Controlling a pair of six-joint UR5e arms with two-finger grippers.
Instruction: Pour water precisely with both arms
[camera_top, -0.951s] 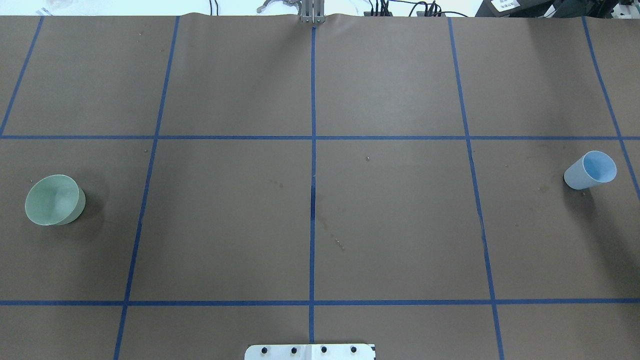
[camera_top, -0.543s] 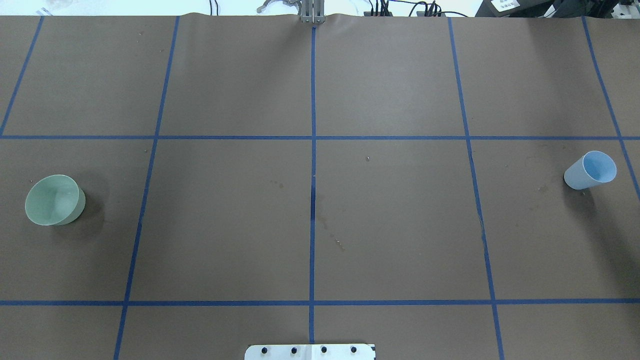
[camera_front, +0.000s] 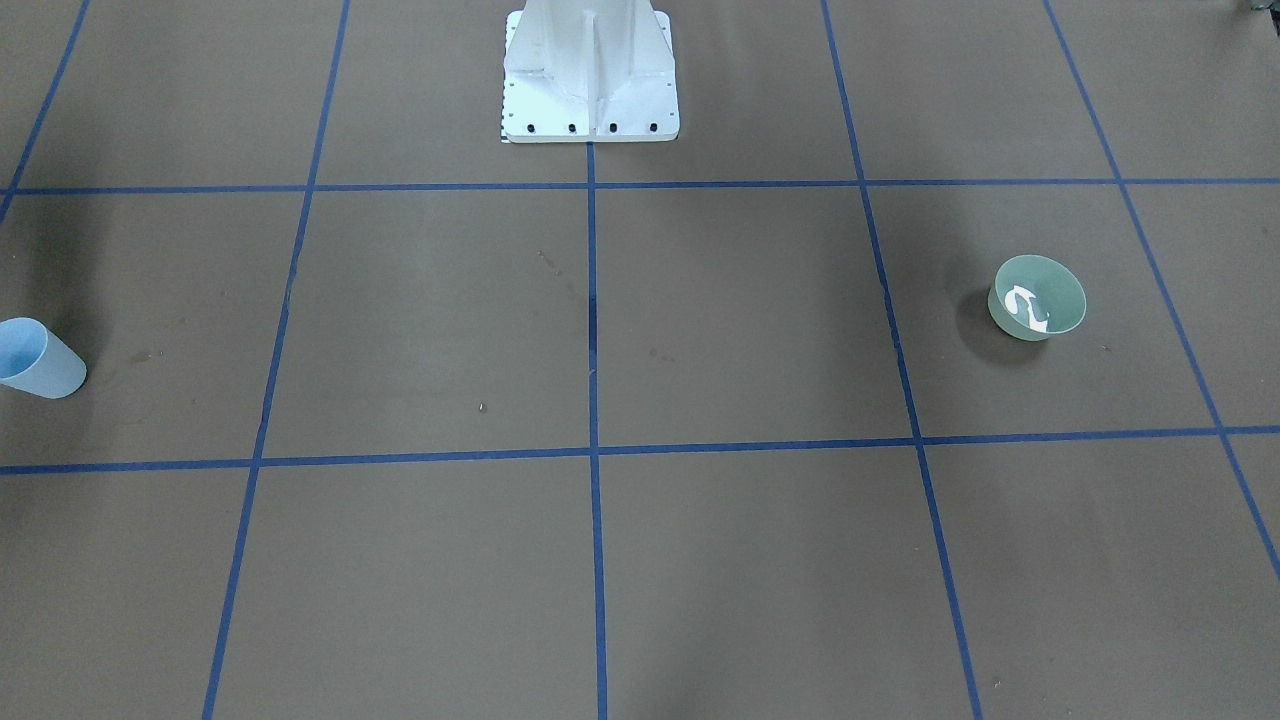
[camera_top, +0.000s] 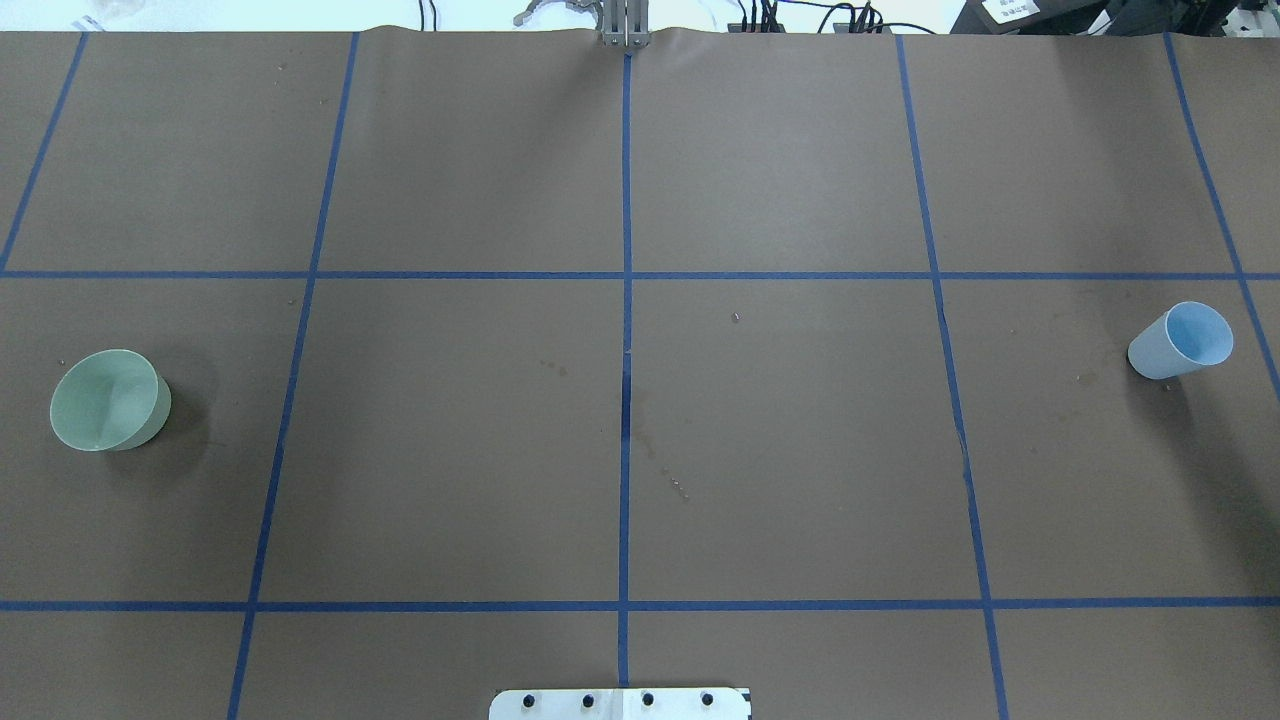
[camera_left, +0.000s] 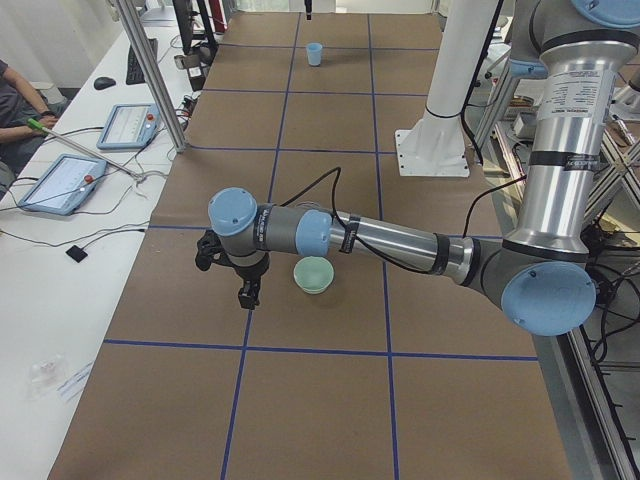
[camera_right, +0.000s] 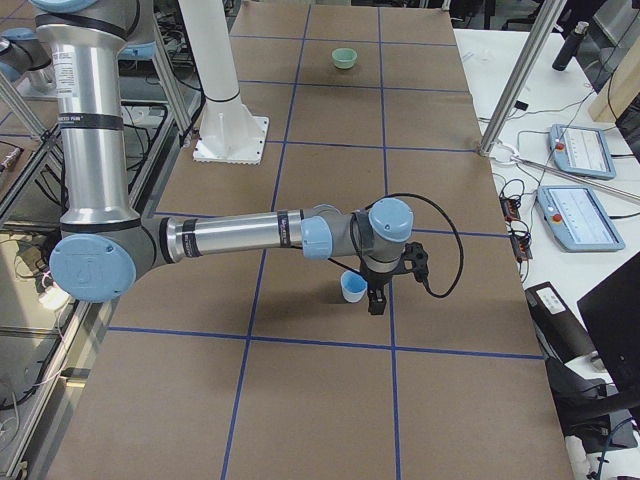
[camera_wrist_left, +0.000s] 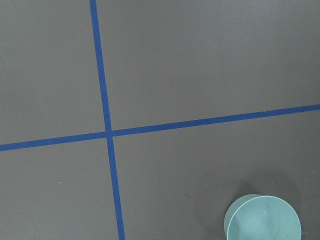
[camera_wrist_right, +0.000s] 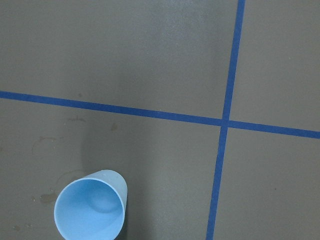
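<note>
I have the pale green round plastic bowl (camera_top: 110, 400) standing upright at the left edge of the overhead frame. The light blue tapered plastic cup (camera_top: 1180, 340) stands upright at the far right edge, well apart from it. Each sits inside its own square of the blue tape grid (camera_top: 626, 300) on the brown paper-covered counter (camera_top: 800, 450). In the front-facing view a white glint shows in the bowl's bottom.

From the camera at the left end, the left arm (camera_left: 390, 240) stretches low across mid-frame. Its black left end effector (camera_left: 246, 295) points down just beside the bowl, on the bowl's left in that frame. From the right-end camera the right arm (camera_right: 230, 237) reaches out the same way, and the right end effector (camera_right: 377, 300) hangs just right of the cup. Neither touches anything.

Neither end effector appears in any other view, so I cannot tell whether either is released or clenched.

The left wrist camera catches the bowl in its lower right corner; the right wrist camera has the cup lower left. The white metal pedestal base (camera_front: 590, 70) sits top centre in the front-facing view.
</note>
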